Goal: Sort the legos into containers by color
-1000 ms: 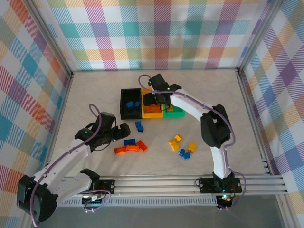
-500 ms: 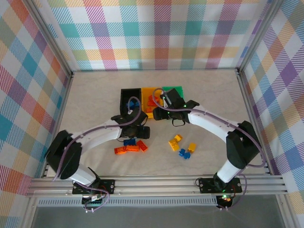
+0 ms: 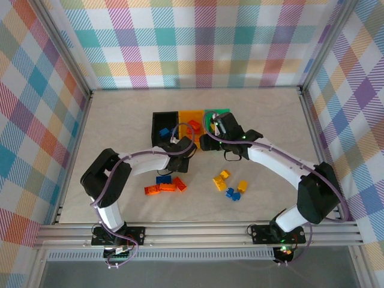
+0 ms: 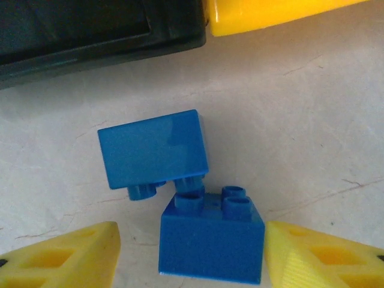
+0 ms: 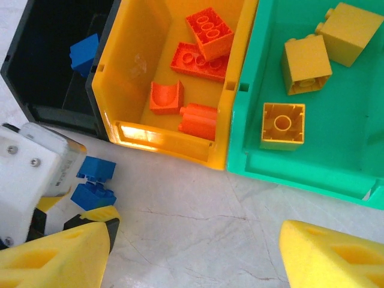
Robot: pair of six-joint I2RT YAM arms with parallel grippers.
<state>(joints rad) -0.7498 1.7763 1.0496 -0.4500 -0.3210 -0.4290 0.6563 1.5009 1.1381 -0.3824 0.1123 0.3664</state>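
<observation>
Two blue legos lie together on the table just in front of the black container point(image 4: 90, 36). The nearer blue lego point(image 4: 210, 237) sits between the yellow fingers of my left gripper point(image 4: 192, 255). The right finger is at its side and the left finger stands a little apart. The other blue lego point(image 4: 153, 150) leans on its studs. My right gripper point(image 5: 195, 258) hangs open over bare table before the yellow-orange container point(image 5: 174, 144) and the green container point(image 5: 288, 168). Orange legos point(image 5: 207, 30) lie in the yellow-orange one, yellow legos point(image 5: 306, 63) in the green one, and a blue lego point(image 5: 84, 54) in the black one.
Loose on the table nearer the bases are a blue lego point(image 3: 162, 179), orange legos point(image 3: 161, 188), and to the right yellow legos point(image 3: 221, 180) with a blue one point(image 3: 233, 194). The two arms come close together in front of the containers.
My left arm swung in from the left to the two blue legos before the black container, and its jaws narrowed. The right gripper drew back from over the containers, still open.
</observation>
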